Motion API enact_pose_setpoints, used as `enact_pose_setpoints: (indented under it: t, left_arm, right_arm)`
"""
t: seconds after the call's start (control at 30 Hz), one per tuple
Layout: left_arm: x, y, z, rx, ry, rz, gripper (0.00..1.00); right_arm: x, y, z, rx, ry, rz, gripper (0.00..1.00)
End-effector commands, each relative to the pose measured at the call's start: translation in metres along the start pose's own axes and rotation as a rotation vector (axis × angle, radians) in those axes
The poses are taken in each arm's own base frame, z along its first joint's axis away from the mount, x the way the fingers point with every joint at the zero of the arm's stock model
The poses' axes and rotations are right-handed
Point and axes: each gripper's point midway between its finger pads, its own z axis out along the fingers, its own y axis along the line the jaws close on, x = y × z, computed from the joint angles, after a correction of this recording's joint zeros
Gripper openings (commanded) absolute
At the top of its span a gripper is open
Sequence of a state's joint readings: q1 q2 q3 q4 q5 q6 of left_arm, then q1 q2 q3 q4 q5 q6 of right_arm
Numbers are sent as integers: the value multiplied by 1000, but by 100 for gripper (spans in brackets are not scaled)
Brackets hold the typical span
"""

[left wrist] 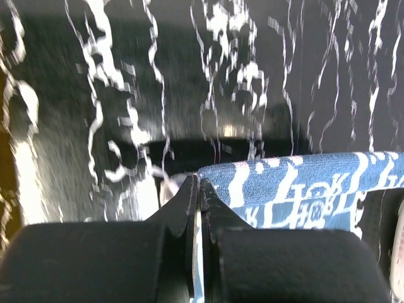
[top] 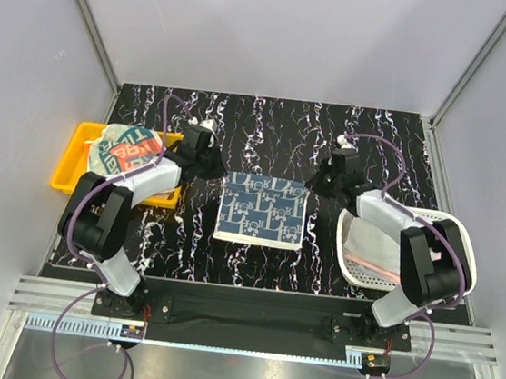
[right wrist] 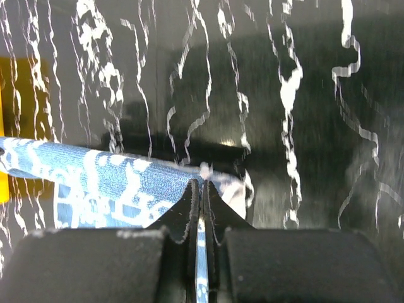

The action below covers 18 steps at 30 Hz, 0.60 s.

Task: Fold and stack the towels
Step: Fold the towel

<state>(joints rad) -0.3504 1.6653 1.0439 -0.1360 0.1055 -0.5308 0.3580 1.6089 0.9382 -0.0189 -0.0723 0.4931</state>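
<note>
The left gripper, left of centre in the top view, pinches the far left corner of the blue patterned towel lying mid-frame, while the right gripper pinches its far right corner, so either shallow bite may slip and skew the fold.

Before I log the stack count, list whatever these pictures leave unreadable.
Top view: the left arm covers part of the yellow tray, so how many towels lie in it is hidden.
Top view: the right arm hides much of the white basket and its contents.
Both wrist views: the shut fingers cut off most of the blue patterned towel; the table is blurred.
</note>
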Motion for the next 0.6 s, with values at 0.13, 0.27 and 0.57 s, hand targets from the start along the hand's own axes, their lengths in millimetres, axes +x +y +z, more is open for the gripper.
enact_pose_setpoints:
  t: [0.13, 0.27, 0.57]
  left_arm:
    - [8, -14, -31, 66, -86, 19, 0]
    - [25, -13, -39, 69, -73, 26, 0]
    - [48, -10, -56, 41, -58, 37, 0]
  right_arm:
    - [8, 12, -32, -59, -58, 20, 0]
    - [30, 11, -44, -57, -32, 19, 0]
    - [65, 10, -67, -35, 16, 13, 0]
